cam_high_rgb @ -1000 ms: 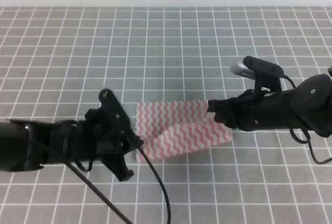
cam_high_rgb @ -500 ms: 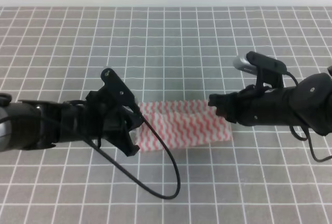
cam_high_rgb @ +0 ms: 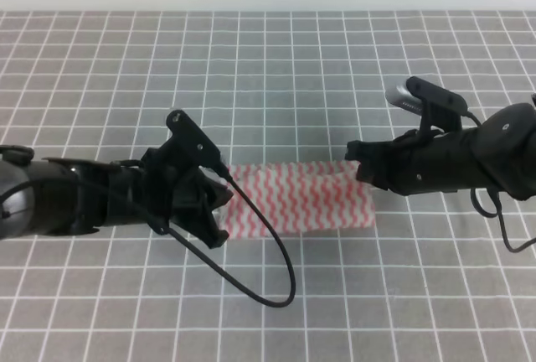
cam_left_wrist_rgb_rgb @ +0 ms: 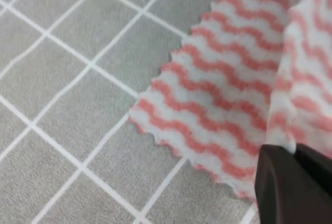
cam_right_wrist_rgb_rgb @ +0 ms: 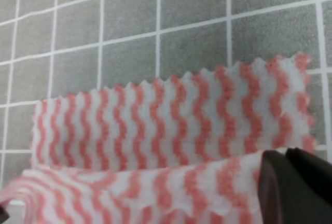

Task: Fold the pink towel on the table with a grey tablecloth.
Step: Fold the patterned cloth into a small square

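The pink towel [cam_high_rgb: 297, 201] now lies flatter, its raised front layer carried back over the rear half. Both grippers sit farther back.

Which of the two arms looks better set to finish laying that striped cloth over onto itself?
Neither alone, I'd judge. The left gripper and right gripper each sit at one end of the pink towel, and both wrist views show a raised layer over the lower one. They would likely lower it together.
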Controlling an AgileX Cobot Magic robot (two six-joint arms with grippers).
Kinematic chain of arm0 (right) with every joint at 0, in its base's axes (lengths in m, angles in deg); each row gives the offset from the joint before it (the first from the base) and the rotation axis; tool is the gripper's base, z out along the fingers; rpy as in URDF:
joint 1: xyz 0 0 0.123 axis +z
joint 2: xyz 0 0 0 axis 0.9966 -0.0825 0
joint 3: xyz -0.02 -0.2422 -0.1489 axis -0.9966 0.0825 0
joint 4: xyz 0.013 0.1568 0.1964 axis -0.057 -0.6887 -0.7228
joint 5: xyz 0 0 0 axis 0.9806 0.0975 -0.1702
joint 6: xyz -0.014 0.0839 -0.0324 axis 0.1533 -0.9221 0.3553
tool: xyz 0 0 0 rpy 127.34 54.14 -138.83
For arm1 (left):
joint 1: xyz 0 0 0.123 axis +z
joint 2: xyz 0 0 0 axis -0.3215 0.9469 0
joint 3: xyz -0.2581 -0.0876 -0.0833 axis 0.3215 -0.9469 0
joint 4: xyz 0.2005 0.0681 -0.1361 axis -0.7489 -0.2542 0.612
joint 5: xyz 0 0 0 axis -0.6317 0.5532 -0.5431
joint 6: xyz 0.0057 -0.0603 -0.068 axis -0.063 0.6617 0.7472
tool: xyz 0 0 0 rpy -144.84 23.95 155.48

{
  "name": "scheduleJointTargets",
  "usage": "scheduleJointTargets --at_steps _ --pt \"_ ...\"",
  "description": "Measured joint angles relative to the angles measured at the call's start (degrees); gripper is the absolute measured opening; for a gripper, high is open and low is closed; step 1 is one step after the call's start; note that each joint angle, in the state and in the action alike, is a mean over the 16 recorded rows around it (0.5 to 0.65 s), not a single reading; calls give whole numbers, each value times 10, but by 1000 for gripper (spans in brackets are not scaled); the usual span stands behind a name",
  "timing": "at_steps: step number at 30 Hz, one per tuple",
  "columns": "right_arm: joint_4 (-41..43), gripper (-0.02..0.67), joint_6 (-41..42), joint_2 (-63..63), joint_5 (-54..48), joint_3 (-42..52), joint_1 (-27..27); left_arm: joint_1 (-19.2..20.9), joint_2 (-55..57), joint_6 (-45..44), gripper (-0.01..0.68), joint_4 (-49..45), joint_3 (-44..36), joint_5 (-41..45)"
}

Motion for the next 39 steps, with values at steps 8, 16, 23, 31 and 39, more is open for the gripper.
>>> scheduleJointTargets --at_steps 8,16,23,31,39 --pt "0 -15 1 -9 1 -1 -1 0 3 0 -3 -1 4 -4" --pt "0 -15 2 -14 3 -2 -1 0 6 -2 -3 -1 7 -8" --pt "0 -15 2 -16 3 -5 -1 -3 9 -3 -3 -1 7 -10" --pt "0 -15 2 -17 4 -10 -1 -7 11 -3 -3 -1 7 -11" --pt "0 -15 2 -25 1 -12 -1 -8 10 -3 -3 -1 7 -11"
